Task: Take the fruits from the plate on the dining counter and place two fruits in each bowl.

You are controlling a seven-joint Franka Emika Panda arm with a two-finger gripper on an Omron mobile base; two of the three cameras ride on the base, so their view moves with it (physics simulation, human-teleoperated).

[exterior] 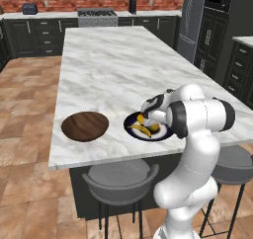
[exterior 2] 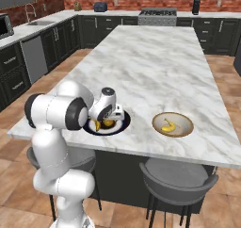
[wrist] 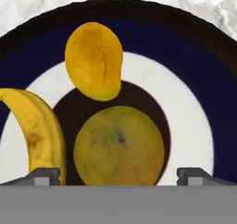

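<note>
Veined marble counter (exterior: pixel 108 65) bears glossy round plate (wrist: pixel 185 65).

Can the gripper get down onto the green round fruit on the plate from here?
Probably yes: the open gripper hangs right over the green fruit, fingertips either side, though the banana lies close by.

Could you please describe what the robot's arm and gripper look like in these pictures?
The arm is glossy white with rounded, tubular segments and dark bands at its joints. Its gripper ends in two small grey, blocky finger tips. No cables or markings are visible.
</note>
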